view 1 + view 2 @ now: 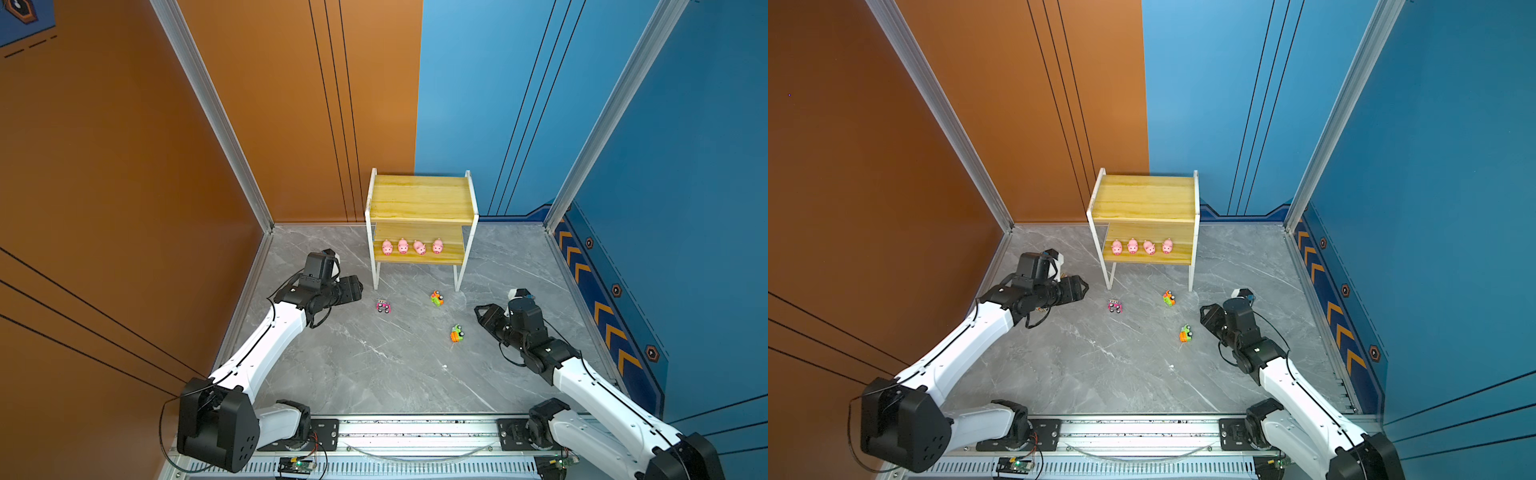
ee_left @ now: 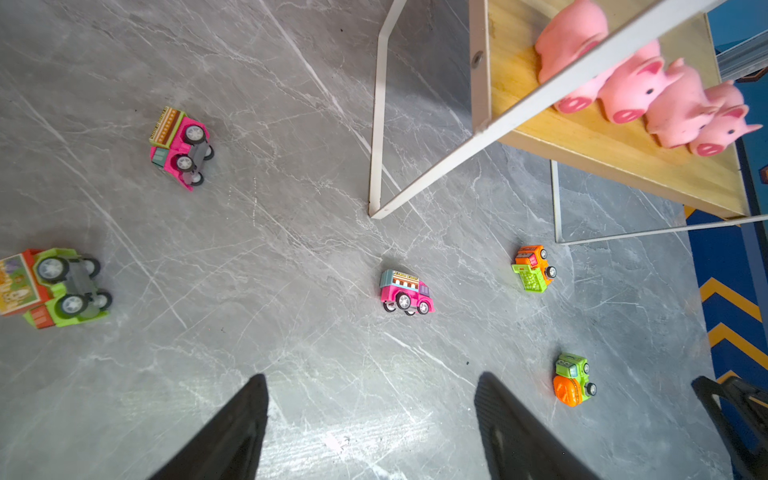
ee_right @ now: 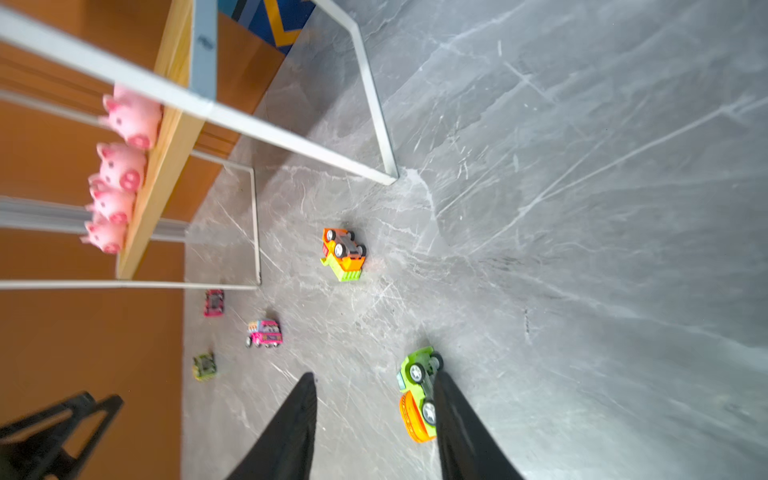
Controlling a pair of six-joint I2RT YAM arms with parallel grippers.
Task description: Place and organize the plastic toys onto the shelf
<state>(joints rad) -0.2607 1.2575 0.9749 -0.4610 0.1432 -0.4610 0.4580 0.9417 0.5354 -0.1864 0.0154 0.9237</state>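
Observation:
The shelf (image 1: 419, 197) (image 1: 1144, 197) stands at the back with four pink pigs (image 1: 411, 246) (image 2: 648, 91) (image 3: 120, 166) in a row on its lower board; its top board is bare. Toy cars lie on the grey floor in front: a pink one (image 1: 383, 306) (image 2: 405, 291), an orange-green one (image 1: 436, 298) (image 3: 343, 253) and a green-orange one (image 1: 457, 333) (image 3: 417, 395) on its side. My right gripper (image 1: 478, 311) (image 3: 375, 374) is open just right of that car, both fingers well above the floor. My left gripper (image 1: 356, 287) (image 2: 372, 376) hangs open and empty.
In the left wrist view, two more cars lie tipped over: a pink one (image 2: 180, 145) and a green-red one (image 2: 54, 286). My left arm hides them in both top views. Orange and blue walls enclose the floor. The arms' mounting rail (image 1: 415, 428) runs along the front.

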